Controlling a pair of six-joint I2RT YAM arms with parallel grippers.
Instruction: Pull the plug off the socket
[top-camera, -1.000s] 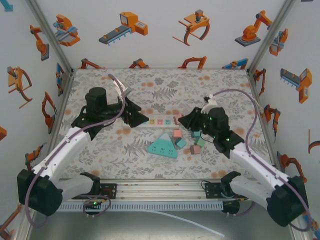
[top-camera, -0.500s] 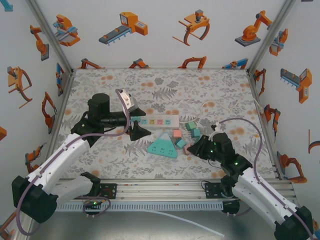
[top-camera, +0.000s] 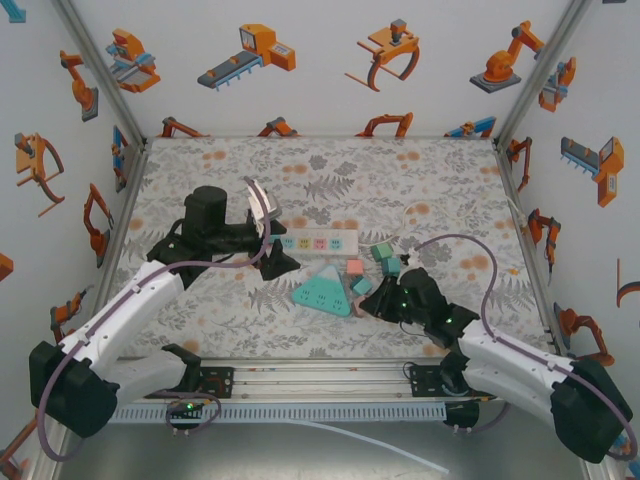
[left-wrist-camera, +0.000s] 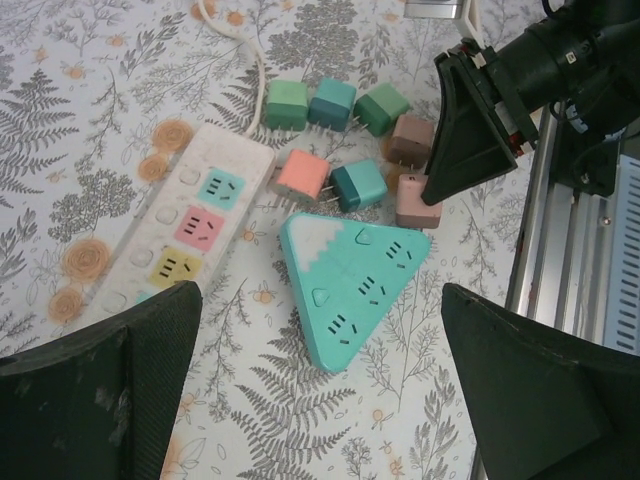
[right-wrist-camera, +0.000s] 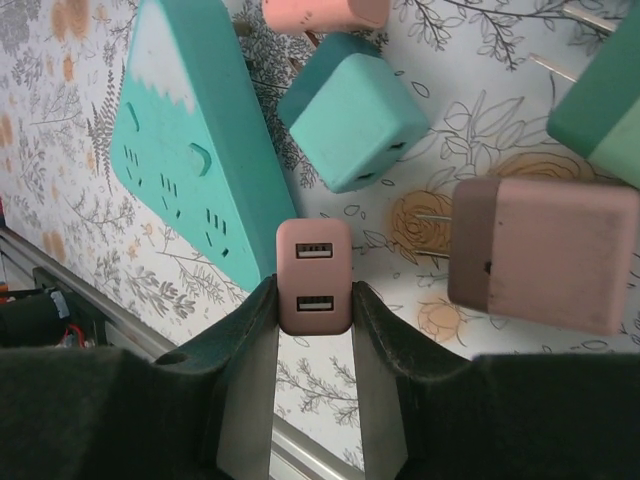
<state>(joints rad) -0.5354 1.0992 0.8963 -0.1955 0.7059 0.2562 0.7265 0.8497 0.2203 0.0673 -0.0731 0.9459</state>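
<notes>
Right gripper (right-wrist-camera: 313, 305) pinches a pink plug (right-wrist-camera: 313, 275) near the loose plugs (left-wrist-camera: 357, 186), likely to drop it there; left gripper (left-wrist-camera: 320, 335) hangs spread wide over the power strip (left-wrist-camera: 190, 230).

left arm (top-camera: 128, 312) reaches from its near-left base in toward the middle, forearm angled up, wrist about level at left of centre; left gripper (top-camera: 276, 238) points right with jaws spread wide and nothing between them. right arm (top-camera: 512, 352) lies low from its near-right base, stretched left toward centre, wrist tipped down. right gripper (top-camera: 368, 300) is clamped on a small pink plug (right-wrist-camera: 314, 275), one finger on each flat side, plug held clear at the fingertips.
</notes>
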